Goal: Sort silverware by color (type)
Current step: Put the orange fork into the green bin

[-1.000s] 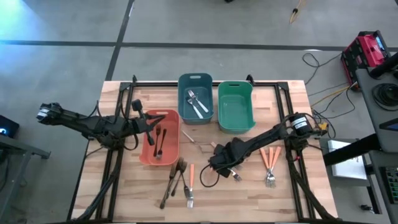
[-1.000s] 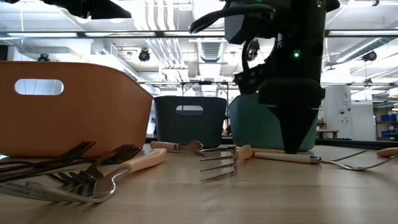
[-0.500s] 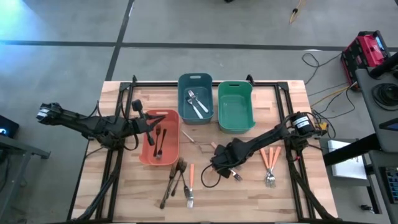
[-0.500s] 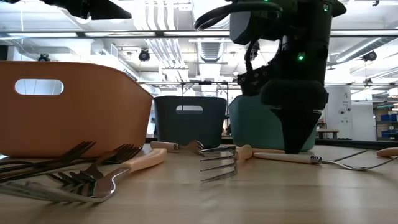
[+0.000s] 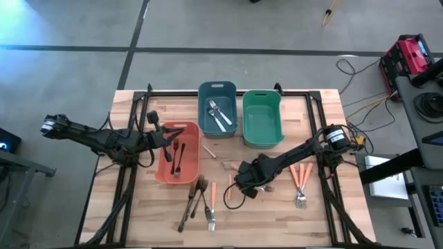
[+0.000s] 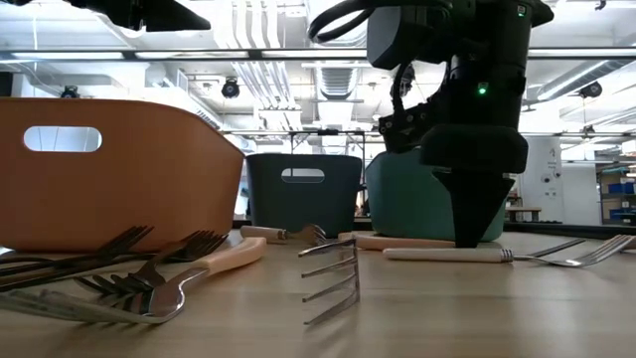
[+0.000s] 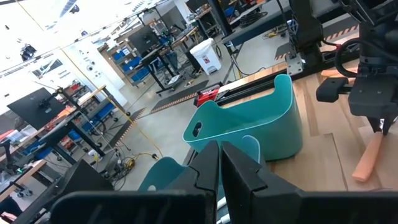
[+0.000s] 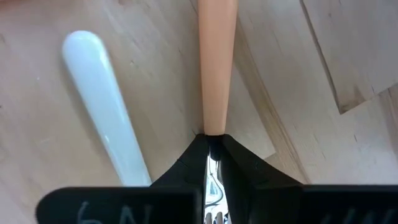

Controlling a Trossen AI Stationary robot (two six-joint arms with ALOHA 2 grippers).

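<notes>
My right gripper (image 5: pixel 243 185) stands low at the table's middle, shut on an orange-handled fork (image 8: pixel 216 62). A white-handled utensil (image 8: pixel 106 106) lies just beside that fork. In the low view a fork head (image 6: pixel 333 283) stands on edge in front of the right gripper (image 6: pixel 482 234). My left gripper (image 5: pixel 166 142) hangs shut over the salmon bin (image 5: pixel 160 173), which holds dark forks. The blue bin (image 5: pixel 208 124) holds silver pieces. Loose dark forks (image 5: pixel 194 200) and an orange-handled fork (image 5: pixel 213 199) lie near the front edge. My right gripper pinches the orange-handled fork between its two fingers where the orange handle meets the metal neck (image 8: pixel 211 132). The fingers come from above, pointing down, and the handle runs straight out ahead of them, low over the wood. It is not lifted yet.
The green bin (image 5: pixel 261 138) stands right of the blue bin at the back. A few orange-handled forks (image 5: pixel 299 181) lie at the right. Black rails run along both table sides. Bare wood lies near the front right corner.
My right gripper has shut on the orange-handled fork and sunk slightly. In the low view the fork head in front of it has tipped further on edge and come nearer. The white-handled utensil beside it has slid.
</notes>
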